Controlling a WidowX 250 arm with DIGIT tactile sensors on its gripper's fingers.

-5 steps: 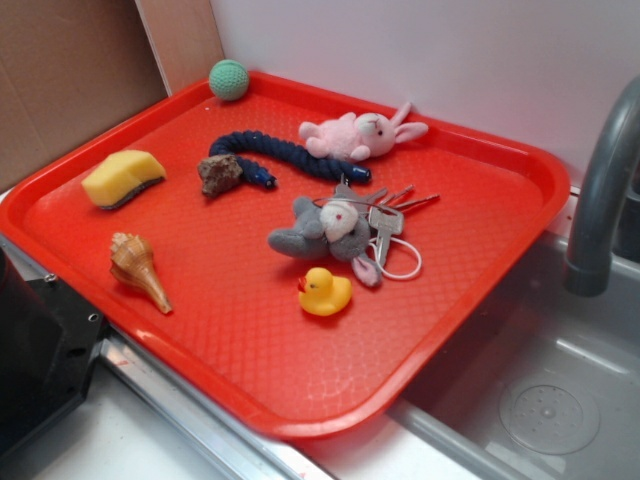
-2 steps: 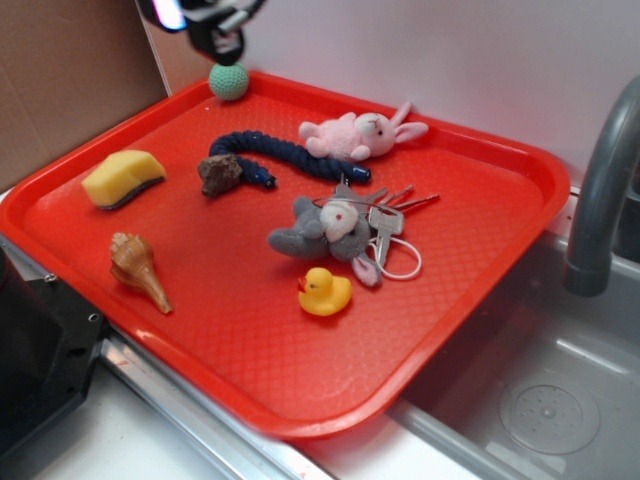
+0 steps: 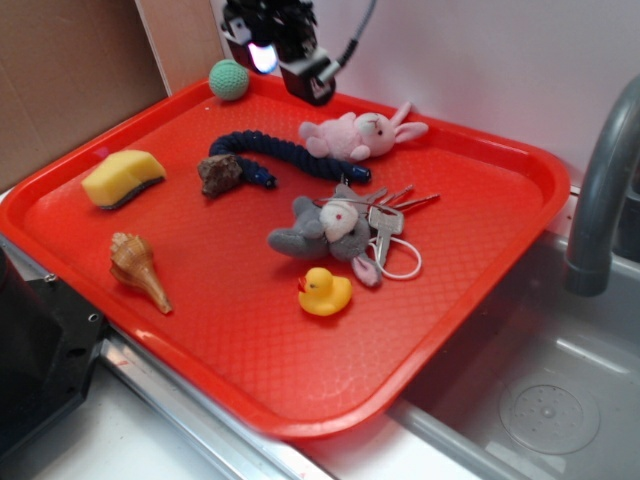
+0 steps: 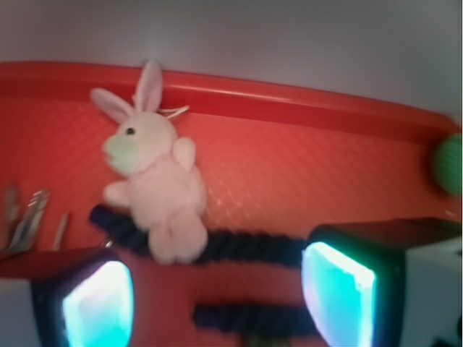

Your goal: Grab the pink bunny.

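A red tray (image 3: 480,260) with a raised rim sits on a pale counter, a brown cardboard panel (image 3: 60,80) at far left and a white wall (image 3: 480,60) behind; a grey faucet (image 3: 600,200) and a steel sink (image 3: 540,390) lie to the right. From left to right on the tray: a yellow sponge (image 3: 122,177), a seashell (image 3: 137,266), a green ball (image 3: 229,79) in the far corner, a brown rock (image 3: 220,174), a dark blue rope (image 3: 290,157), a grey plush (image 3: 322,228) tied to keys (image 3: 388,215), and a yellow duck (image 3: 324,291) nearer the front.

The gripper (image 3: 290,55) hangs above the far edge of the tray, just right of the ball. Its fingers (image 4: 340,296) stand apart — nothing lies between them. The pink bunny (image 3: 360,134) lies on its side near the far rim, to the right of the gripper and clear of it, its feet touching the rope. In the wrist view the bunny (image 4: 155,195) sits beyond the fingers, closer to the left one.
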